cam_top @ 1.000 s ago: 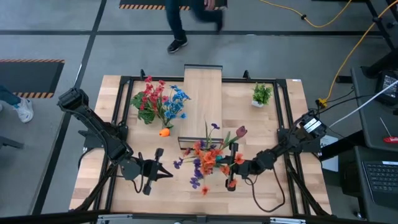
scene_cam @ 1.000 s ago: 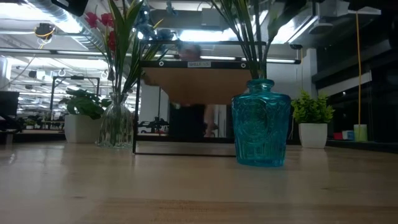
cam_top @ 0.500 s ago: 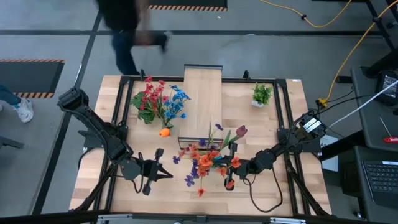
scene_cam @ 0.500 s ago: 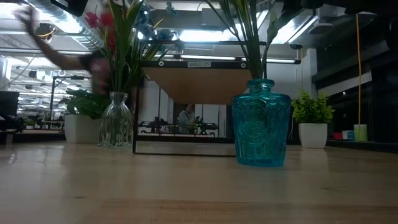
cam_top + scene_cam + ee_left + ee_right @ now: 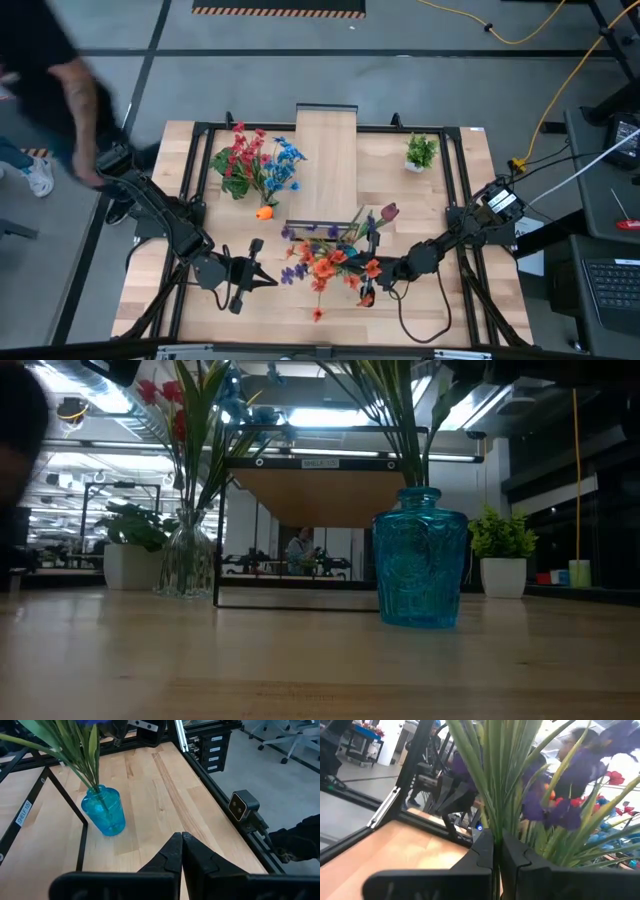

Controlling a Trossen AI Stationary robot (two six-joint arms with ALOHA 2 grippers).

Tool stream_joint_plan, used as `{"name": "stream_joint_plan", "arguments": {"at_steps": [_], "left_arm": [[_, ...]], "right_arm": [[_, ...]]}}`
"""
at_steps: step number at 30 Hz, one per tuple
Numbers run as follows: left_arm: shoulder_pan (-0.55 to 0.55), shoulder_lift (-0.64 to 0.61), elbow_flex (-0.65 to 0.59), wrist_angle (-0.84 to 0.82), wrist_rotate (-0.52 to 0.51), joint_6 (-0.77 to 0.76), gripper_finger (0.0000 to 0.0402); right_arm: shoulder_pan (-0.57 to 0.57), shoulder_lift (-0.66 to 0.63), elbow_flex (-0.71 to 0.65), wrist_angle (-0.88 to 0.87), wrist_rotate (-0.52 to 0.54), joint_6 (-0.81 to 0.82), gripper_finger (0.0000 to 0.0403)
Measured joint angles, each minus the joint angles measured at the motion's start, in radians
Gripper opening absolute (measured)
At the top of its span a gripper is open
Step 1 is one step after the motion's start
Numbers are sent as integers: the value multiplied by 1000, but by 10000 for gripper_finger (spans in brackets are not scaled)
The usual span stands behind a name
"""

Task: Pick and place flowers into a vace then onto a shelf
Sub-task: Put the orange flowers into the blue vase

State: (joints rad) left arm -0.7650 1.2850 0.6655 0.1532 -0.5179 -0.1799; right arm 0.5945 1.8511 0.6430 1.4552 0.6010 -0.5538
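The flowers [image 5: 322,258], a bunch of orange and purple blooms plus a dark red tulip [image 5: 388,211], stand with their green stems [image 5: 400,430] in a blue glass vase [image 5: 420,556]. The vase [image 5: 104,810] rests on the table just in front of the shelf [image 5: 326,160]. In the high view the blooms and my right gripper [image 5: 368,284] hide the vase. My right gripper [image 5: 495,851] is shut at the stems above the vase's mouth. My left gripper [image 5: 268,281] is shut and hovers left of the bunch, touching nothing [image 5: 181,851]. My right gripper has the bunch's green stems [image 5: 496,822] between its two fingers, coming level from the table's right side and lying across the stems. The stems' lower ends stay in the blue vase, and the blooms lean out toward the left. How many stems it has cannot be told.
A clear glass vase [image 5: 184,564] with red and blue flowers [image 5: 256,162] stands left of the shelf, an orange bloom [image 5: 263,212] among them leaning out over its near side. A small green plant in a white pot [image 5: 420,152] sits far right. A person [image 5: 60,80] moves past the table's far left corner.
The bunch has swung in my right gripper's hold: the blooms have shifted toward the table's left and spread lower toward the near edge, while the vase has stayed put. My right gripper has crept slightly left. A person has walked along the far side toward the left.
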Motion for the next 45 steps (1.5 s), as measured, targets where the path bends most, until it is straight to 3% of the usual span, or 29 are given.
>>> {"name": "stream_joint_plan", "arguments": {"at_steps": [5,12,26,35,42,45], "left_arm": [[0,0,0,0,0,0,4],[0,0,0,0,0,0,2],[0,0,0,0,2,0,2],[0,0,0,0,67,0,3],[0,0,0,0,67,0,4],[0,0,0,1,67,0,7]], "right_arm": [[0,0,0,-53,15,59,5],[2,0,0,-54,146,81,27],[12,0,0,-54,155,160,43],[67,-1,0,-37,270,156,46],[71,-2,0,-30,274,156,96],[71,-2,0,-30,352,156,124]]}}
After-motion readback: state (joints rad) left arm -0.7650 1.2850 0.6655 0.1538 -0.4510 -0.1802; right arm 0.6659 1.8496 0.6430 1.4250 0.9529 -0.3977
